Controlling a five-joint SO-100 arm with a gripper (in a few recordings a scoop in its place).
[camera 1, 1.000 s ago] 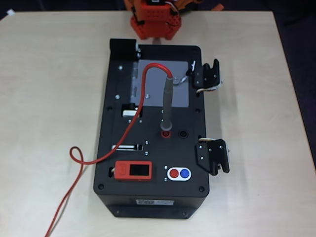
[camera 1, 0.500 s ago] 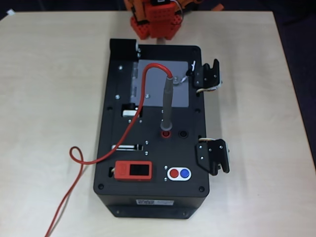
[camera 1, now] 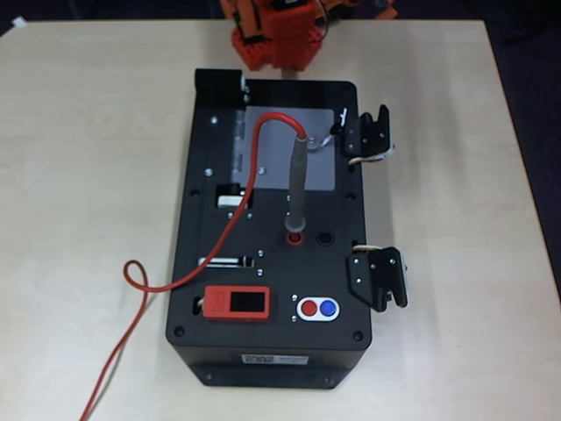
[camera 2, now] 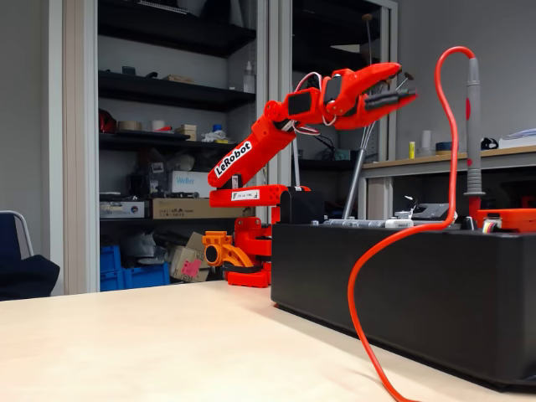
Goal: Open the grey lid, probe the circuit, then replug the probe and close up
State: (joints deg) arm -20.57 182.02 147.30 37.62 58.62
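The grey lid (camera 1: 320,167) lies flat and shut on the top of the black box (camera 1: 267,351), so the circuit is hidden beneath it. The probe (camera 1: 298,180) stands upright, its tip in the red socket (camera 1: 294,238); in the fixed view the probe (camera 2: 473,126) rises above the box's right end. Its red cable (camera 1: 230,228) arcs left off the box and loops on the table. My gripper (camera 2: 408,82) is raised high above the box's far end, well apart from the probe. It is open and nothing is between its fingers.
A red display module (camera 1: 237,303) and red and blue buttons (camera 1: 317,308) sit at the box's near end. Two black latches (camera 1: 368,136) (camera 1: 379,276) stick out on its right side. The arm's base (camera 1: 276,39) stands behind the box. Bare table (camera 1: 88,158) surrounds it.
The arm above its base has shifted slightly at the top edge of the overhead view. Box, lid, probe and cable have not moved.
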